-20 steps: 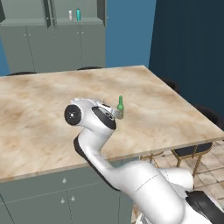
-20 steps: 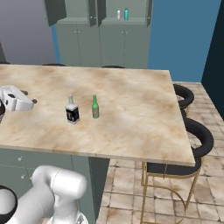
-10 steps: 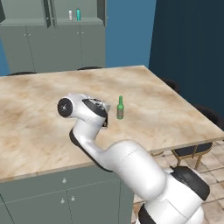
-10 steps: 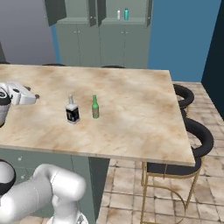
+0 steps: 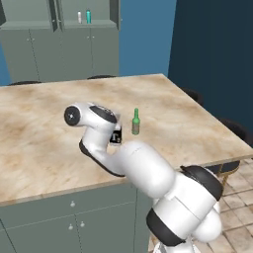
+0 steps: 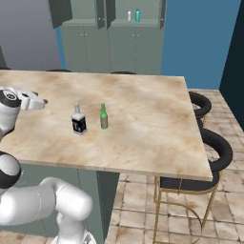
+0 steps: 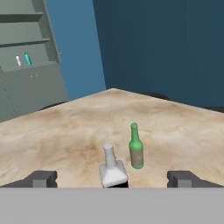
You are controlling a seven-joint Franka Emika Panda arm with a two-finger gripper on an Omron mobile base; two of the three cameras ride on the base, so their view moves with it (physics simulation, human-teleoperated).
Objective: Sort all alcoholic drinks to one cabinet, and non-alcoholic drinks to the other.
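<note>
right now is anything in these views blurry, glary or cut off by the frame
Hand view: green bottle is sharp, the square bottle is hidden at the bottom by the gripper body, and the end effector fingertips look soft. Right base view: even light, no glare, no visible shadows under the bottles on the counter. Left base view: the arm hides most of the square bottle.

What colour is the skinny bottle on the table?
Green glass bottle with a brownish label, clearest in the hand view.

Gripper (image 7: 112,179) wide open (arm raised)
</note>
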